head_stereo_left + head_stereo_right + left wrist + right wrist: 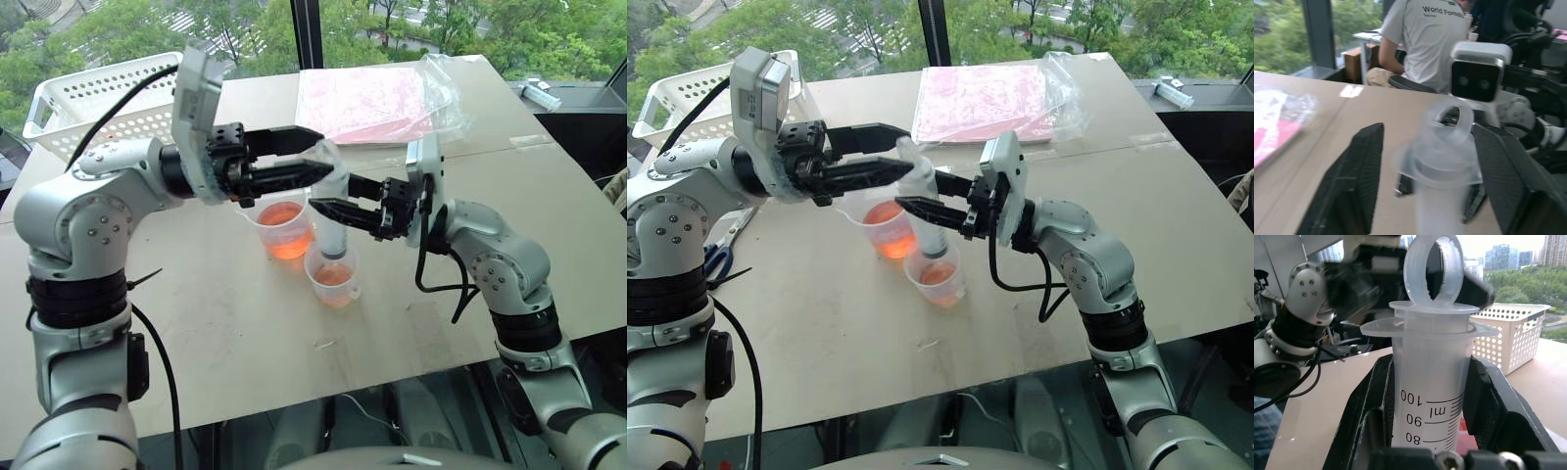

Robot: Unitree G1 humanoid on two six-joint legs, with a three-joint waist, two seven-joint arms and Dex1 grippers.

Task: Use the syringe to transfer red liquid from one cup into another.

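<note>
At centre frame the right pincer [326,207] is clamped on the barrel of the syringe [1427,396], holding it upright with its tip down in the smaller cup [333,278], probably so the red liquid [333,277] lands there. The left pincer [312,156] reaches in from the upper left with its fingers spread either side of the white plunger ring [1449,120], gripping nothing; the plunger sits fully pressed in. Just behind the smaller cup on the bench [235,323] stands the larger beaker [285,227], holding orange-red liquid
</note>
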